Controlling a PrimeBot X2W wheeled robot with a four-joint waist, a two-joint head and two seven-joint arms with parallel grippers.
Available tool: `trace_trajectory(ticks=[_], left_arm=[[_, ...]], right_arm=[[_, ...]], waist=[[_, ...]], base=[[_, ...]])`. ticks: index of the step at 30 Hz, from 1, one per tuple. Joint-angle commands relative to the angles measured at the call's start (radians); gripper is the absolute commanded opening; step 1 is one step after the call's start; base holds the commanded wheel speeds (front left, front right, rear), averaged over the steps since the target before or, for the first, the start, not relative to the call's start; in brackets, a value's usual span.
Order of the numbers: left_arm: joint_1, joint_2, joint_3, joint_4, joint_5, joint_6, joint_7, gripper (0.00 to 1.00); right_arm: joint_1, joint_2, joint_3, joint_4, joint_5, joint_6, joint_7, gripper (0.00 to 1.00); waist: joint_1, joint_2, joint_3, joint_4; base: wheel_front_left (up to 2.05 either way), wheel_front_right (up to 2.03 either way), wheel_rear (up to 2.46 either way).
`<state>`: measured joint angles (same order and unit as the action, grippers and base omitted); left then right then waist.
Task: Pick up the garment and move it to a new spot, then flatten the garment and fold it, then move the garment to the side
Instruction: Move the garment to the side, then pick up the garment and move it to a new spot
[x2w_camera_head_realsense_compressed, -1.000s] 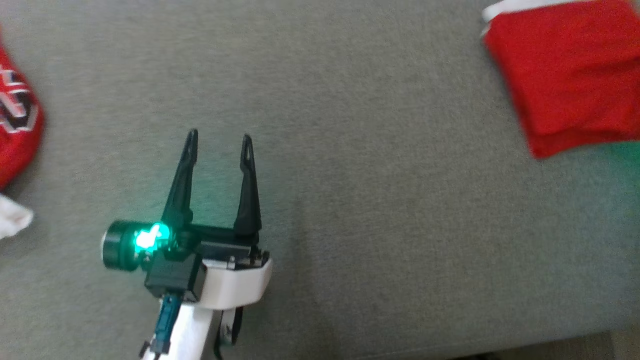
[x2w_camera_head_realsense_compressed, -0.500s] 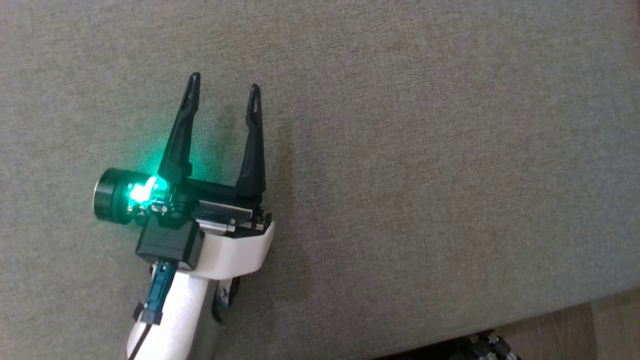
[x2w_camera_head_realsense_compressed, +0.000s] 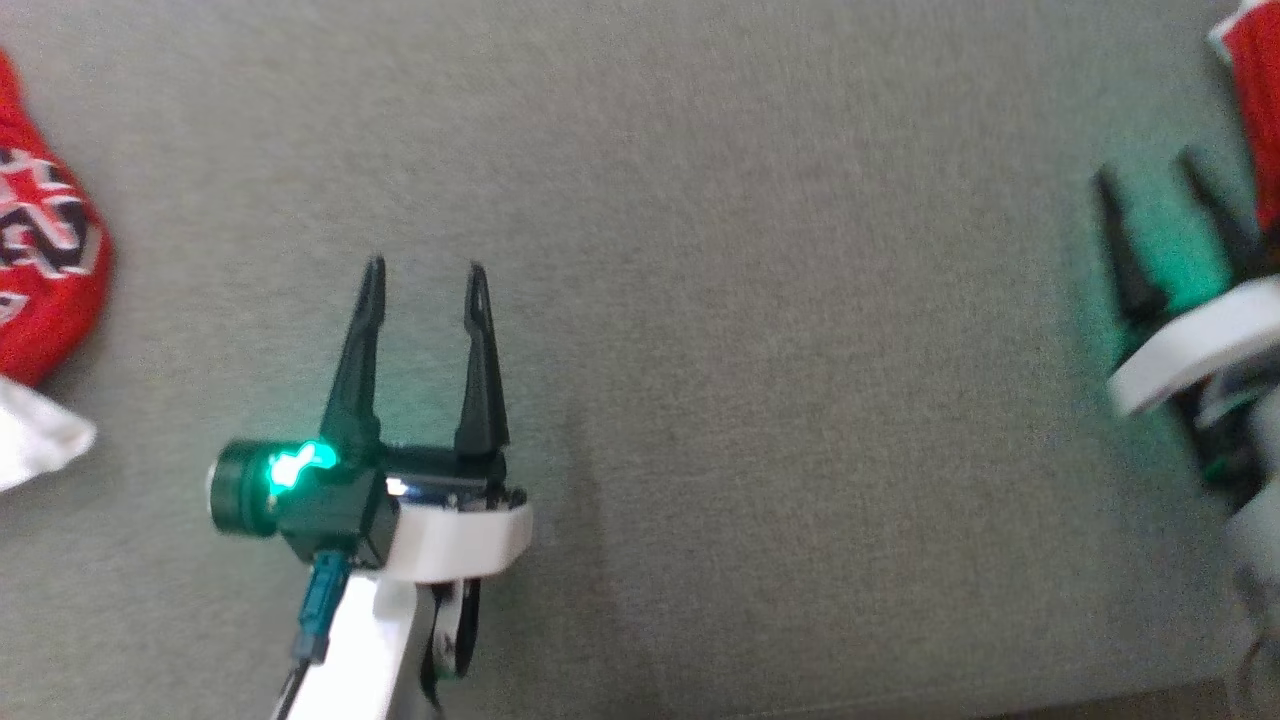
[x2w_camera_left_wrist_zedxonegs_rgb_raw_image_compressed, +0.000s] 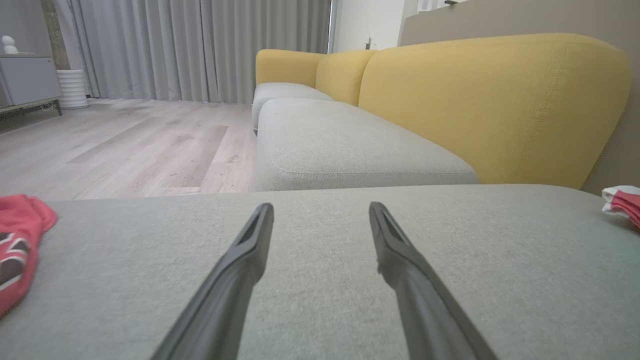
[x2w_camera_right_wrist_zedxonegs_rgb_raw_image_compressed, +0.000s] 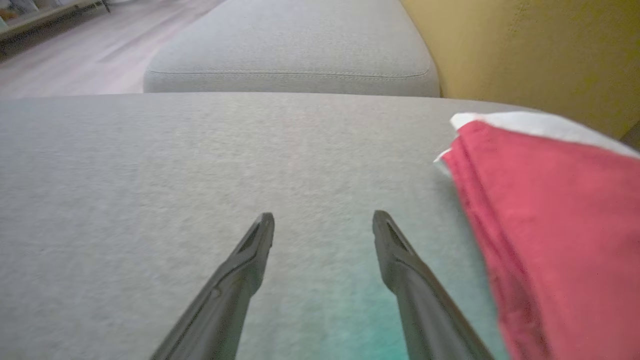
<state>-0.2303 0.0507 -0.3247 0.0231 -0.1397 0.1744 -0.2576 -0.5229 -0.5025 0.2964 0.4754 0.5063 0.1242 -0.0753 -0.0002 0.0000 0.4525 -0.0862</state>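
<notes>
**Figure. Both arms free between garments.** The left gripper (x2w_camera_head_realsense_compressed: 425, 270) hangs low over the grey cushion (x2w_camera_head_realsense_compressed: 750, 350), its two dark fingers spread and nothing between them. The left wrist view confirms bare fabric in the gap. The right gripper (x2w_camera_head_realsense_compressed: 1148, 175) stands at the right edge of the head view, blurred, fingers likewise parted and empty. Its wrist view shows the same.

Just beside the right gripper, on its outer side, lies the folded red garment (x2w_camera_right_wrist_zedxonegs_rgb_raw_image_compressed: 550, 225), with a white layer showing along its far edge. It sits near the yellow backrest (x2w_camera_left_wrist_zedxonegs_rgb_raw_image_compressed: 490, 100) and is touched by neither finger. At the far left of the cushion, well apart from the left gripper, rests a printed red garment (x2w_camera_head_realsense_compressed: 45, 270), rumpled, with a white cloth (x2w_camera_head_realsense_compressed: 30, 440) just below it.

Change over the last second: the whole head picture has swung away and back (a camera move, not a shift of the cloth). Half a second ago neither garment was in frame. The right gripper has now come into the picture next to the folded piece, and the left gripper remains spread.

Reading: the folded piece appears already set aside. The rumpled one at the left is probably the next to be picked up.
</notes>
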Motion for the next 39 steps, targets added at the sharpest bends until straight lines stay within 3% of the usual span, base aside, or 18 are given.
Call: trace_trajectory(ticks=[1,5,8,15,23,33,39], left_arm=[[0.015,0.0,0.026,-0.018,0.001,-0.003,-0.004,1.0],[0.059,0.0,0.051,0.013,0.011,0.003,-0.004,1.0],[0.106,0.0,0.073,0.024,0.001,0.01,-0.004,1.0],[0.257,0.0,0.122,0.043,-0.011,0.011,-0.004,1.0],[0.34,0.0,0.152,0.054,0.032,-0.01,-0.004,1.0],[0.368,0.0,0.167,0.075,0.052,-0.029,-0.004,1.0],[0.365,0.0,0.161,0.072,0.055,-0.028,-0.004,1.0]], right_arm=[[0.035,0.004,0.017,-0.01,-0.005,0.007,-0.039,1.0],[0.109,0.107,0.057,0.062,-0.017,0.007,-0.161,1.0],[0.171,0.178,0.028,0.076,-0.046,0.007,-0.185,1.0],[0.46,0.327,-0.167,-0.194,-0.241,0.007,-0.186,1.0],[0.615,0.389,-0.208,-0.311,-0.332,0.007,-0.186,1.0],[0.644,0.406,-0.197,-0.323,-0.331,0.007,-0.186,1.0],[0.655,0.407,-0.216,-0.327,-0.329,0.007,-0.186,1.0]], waist=[[0.0002,0.0,-0.1,0.062],[0.0002,0.0,-0.204,0.093],[0.0002,0.0,-0.279,0.107],[0.0002,0.0,-0.442,0.123],[0.0002,0.0,-0.507,0.123],[0.0002,0.0,-0.528,0.108],[0.0002,0.0,-0.528,0.133]], base=[[0.0,0.0,0.0],[0.0,0.0,0.0],[0.0,0.0,0.0],[0.0,0.0,0.0],[0.0,0.0,0.0],[0.0,0.0,0.0],[0.0,0.0,0.0]])
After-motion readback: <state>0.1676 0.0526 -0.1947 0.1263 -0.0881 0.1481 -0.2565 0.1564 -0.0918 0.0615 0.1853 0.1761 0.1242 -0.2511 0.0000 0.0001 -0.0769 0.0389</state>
